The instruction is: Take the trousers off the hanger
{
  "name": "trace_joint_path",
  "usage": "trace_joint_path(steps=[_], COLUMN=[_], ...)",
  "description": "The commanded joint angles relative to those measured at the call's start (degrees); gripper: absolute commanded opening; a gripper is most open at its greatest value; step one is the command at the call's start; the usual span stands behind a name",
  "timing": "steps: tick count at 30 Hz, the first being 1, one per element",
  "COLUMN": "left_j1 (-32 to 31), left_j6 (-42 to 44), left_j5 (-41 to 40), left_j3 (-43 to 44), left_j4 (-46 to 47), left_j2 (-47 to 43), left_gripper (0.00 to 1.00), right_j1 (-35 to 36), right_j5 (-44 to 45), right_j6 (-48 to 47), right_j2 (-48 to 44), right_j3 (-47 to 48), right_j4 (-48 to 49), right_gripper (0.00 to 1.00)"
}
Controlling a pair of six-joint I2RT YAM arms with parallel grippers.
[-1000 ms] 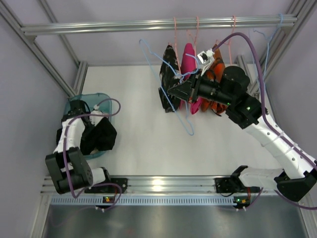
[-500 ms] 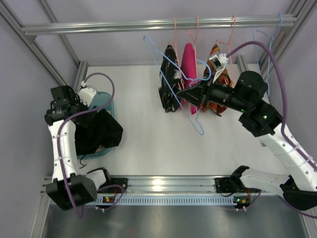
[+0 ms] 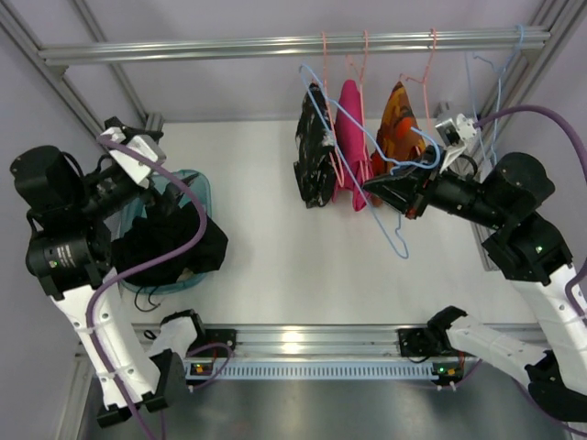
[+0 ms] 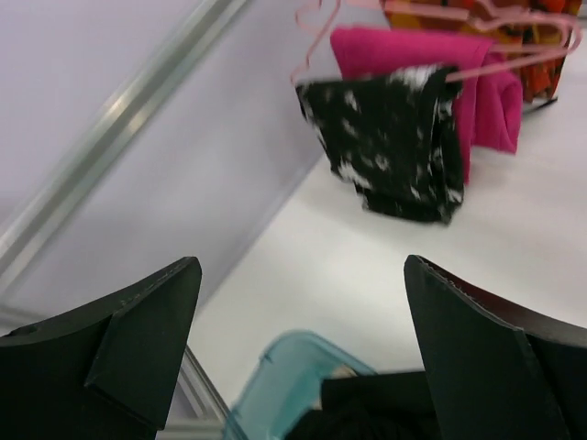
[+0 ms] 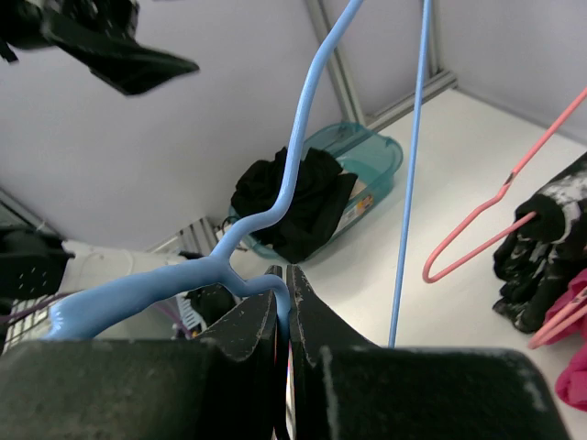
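Observation:
The black trousers (image 3: 174, 247) lie bunched in and over the teal bin (image 3: 197, 188) at the left, free of any gripper; they also show in the right wrist view (image 5: 293, 197). My left gripper (image 4: 303, 266) hangs open and empty above that bin, with the trousers (image 4: 385, 408) well below its fingers (image 4: 147, 335). My right gripper (image 3: 374, 188) is shut on the bare light-blue hanger (image 3: 367, 137), pinching the wire near its hook (image 5: 284, 275). The hanger (image 5: 303, 137) slants in the air in front of the hung garments.
On the top rail (image 3: 293, 44) pink hangers carry a black speckled garment (image 3: 314, 147), a pink one (image 3: 350, 137) and an orange patterned one (image 3: 396, 124). More blue hangers (image 3: 486, 82) hang at the far right. Frame posts line both sides.
My left gripper opened, dropped the trousers into the bin and rose up and toward the rail. My right gripper carried the empty hanger to the right.

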Motion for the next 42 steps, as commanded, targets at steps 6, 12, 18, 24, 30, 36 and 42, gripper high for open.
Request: trace_joint_path(steps=[6,12,18,24,30,36,42], left_j1=[-0.51,-17.54,-36.61,-64.11,-70.91,-72.23,-72.32], left_j6=[0.33,13.21,14.91,21.14,21.41,23.26,26.68], left_j5=[9.37,-9.6,-20.51,-41.42,-46.88,-50.05,-51.72], left_j3=[33.42,37.95,32.42,16.52,14.82,12.55,6.31], left_j4=[1.67,1.93,1.76,1.58,1.67,1.67,1.58], left_j2=[20.28,25.4,25.49,21.72,24.08,24.26,21.54], left_gripper=[0.98,0.98,0.98,0.95,0.83,0.68,0.61], right_j1=[0.02,3.01,4.51,5.56,7.32,9.87,10.13], right_j5=[-8.11,-7.49,-6.96,-6.88,-6.7,-6.0,-6.08], right_j6=[4.8,4.36,4.27,4.62,3.05,-1.7,-3.02], right_j2=[6.75,11.24,15.1,17.39,17.05,15.47,14.23], right_j3=[0.82,3.63,4.96,4.61,4.43,1.54,0.47], right_j4=[2.86,3.22,4.09,4.53,4.01,0.93,-0.47], right_gripper=[0.0,0.0,0.0,0.0,0.0,0.0,0.0])
